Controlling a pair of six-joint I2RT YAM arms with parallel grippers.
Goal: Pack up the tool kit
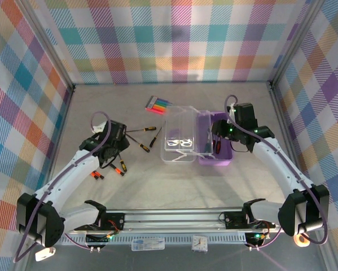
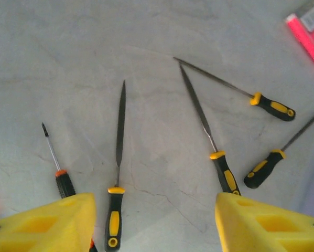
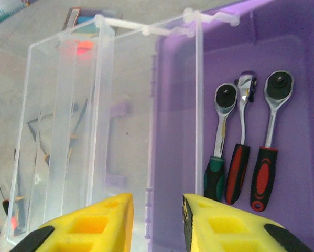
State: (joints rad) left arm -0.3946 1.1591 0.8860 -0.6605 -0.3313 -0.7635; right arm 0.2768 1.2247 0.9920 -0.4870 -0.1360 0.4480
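Observation:
The tool kit box [image 1: 215, 151] is a purple base with its clear lid [image 1: 180, 138] swung open to the left. Three ratchet wrenches [image 3: 240, 152] lie inside the purple base [image 3: 177, 131]. Small black-and-yellow tools lie loose on the table left of the box. My left gripper [image 1: 109, 149] hovers over them, open; one tool's handle [image 2: 114, 220] lies on the table between its fingers [image 2: 52, 226]. A second handle [image 2: 225, 176] lies by the right finger. My right gripper [image 3: 158, 226] is open over the box, its fingers either side of the base's hinge-side wall.
A flat pack of rainbow markers [image 1: 158, 105] lies behind the box. More small screwdrivers [image 1: 147, 135] lie between my left arm and the lid, and orange-handled ones [image 1: 96, 175] nearer the front. Checked walls close in the table on three sides.

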